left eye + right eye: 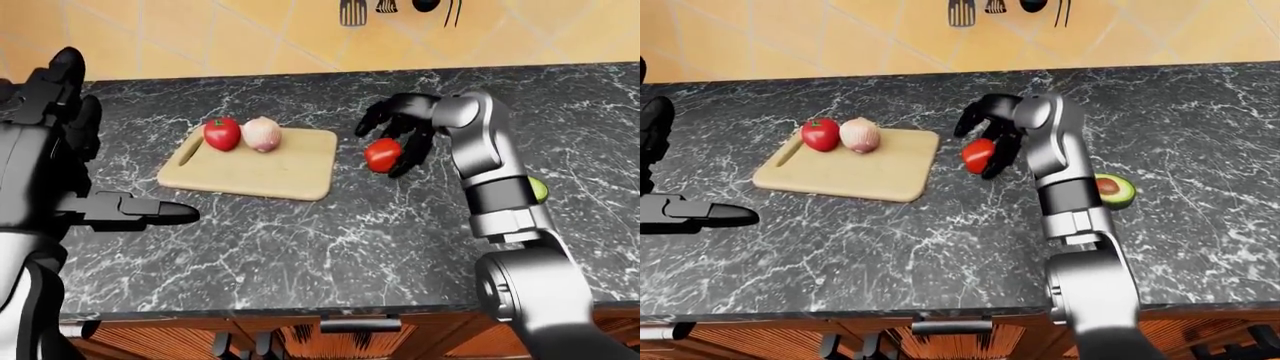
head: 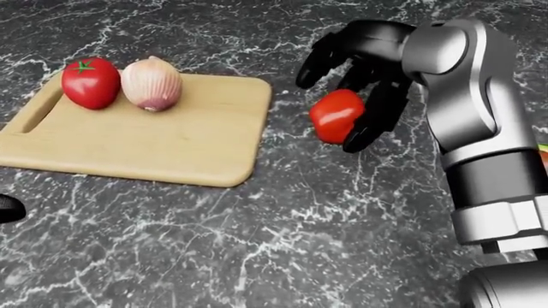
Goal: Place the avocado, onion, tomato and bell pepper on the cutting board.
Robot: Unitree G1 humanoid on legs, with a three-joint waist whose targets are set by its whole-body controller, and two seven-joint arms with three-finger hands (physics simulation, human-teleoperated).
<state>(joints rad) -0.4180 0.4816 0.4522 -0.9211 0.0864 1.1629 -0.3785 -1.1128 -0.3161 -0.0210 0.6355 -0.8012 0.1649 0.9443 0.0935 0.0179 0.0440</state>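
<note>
A wooden cutting board [image 2: 180, 138] lies on the dark marble counter. A red tomato [image 2: 90, 82] and a pale onion [image 2: 151, 83] sit side by side at the board's upper left. My right hand [image 2: 347, 96] is open around a red bell pepper [image 2: 334, 117], which rests just off the board's right edge, on the counter. A halved avocado [image 1: 1115, 190] lies on the counter to the right of my right forearm. My left hand [image 1: 90, 150] is open and empty at the left edge of the left-eye view, left of the board.
A tiled wall with hanging utensils [image 1: 352, 11] rises behind the counter. The counter's near edge [image 1: 350, 307] runs above wooden cabinet drawers. My right forearm [image 1: 495, 180] stands between the board and the avocado.
</note>
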